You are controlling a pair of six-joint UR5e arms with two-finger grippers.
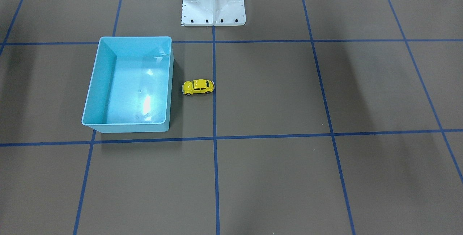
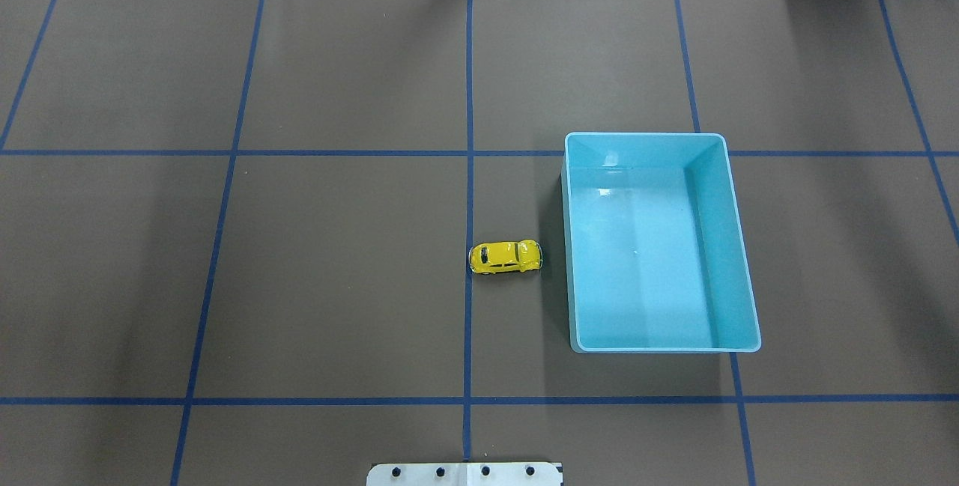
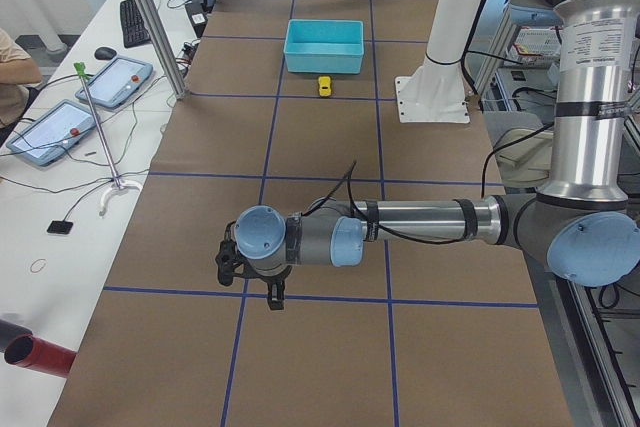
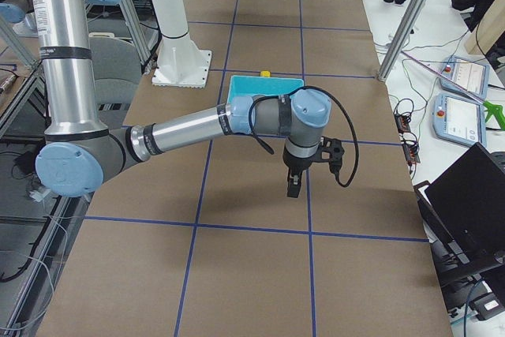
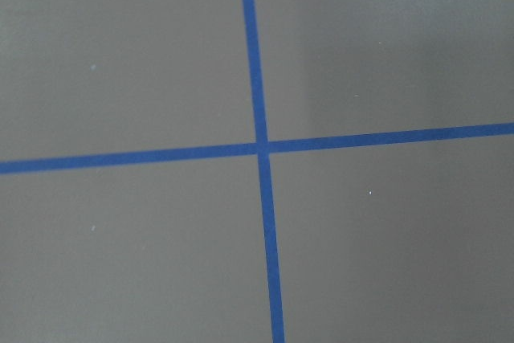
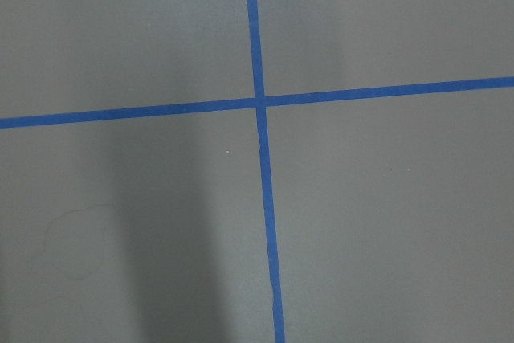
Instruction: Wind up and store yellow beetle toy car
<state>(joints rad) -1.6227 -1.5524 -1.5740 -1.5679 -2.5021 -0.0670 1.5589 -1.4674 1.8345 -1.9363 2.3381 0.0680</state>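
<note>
The yellow beetle toy car (image 1: 198,87) stands on its wheels on the brown table, just beside the long wall of the light-blue bin (image 1: 97,83), apart from it. It also shows in the overhead view (image 2: 505,257), left of the bin (image 2: 721,246), and far off in the left side view (image 3: 324,86). The bin is empty. My left gripper (image 3: 272,299) hangs over the table far from the car, seen only from the side; I cannot tell whether it is open. My right gripper (image 4: 293,185) hangs likewise over the other end; I cannot tell its state. Both wrist views show only table and tape.
Blue tape lines (image 2: 469,171) grid the brown table cover. The robot's white base (image 1: 213,3) stands at the table's near edge, behind the car. A side bench with tablets (image 3: 60,132) and a metal post (image 3: 150,17) runs along the operators' side.
</note>
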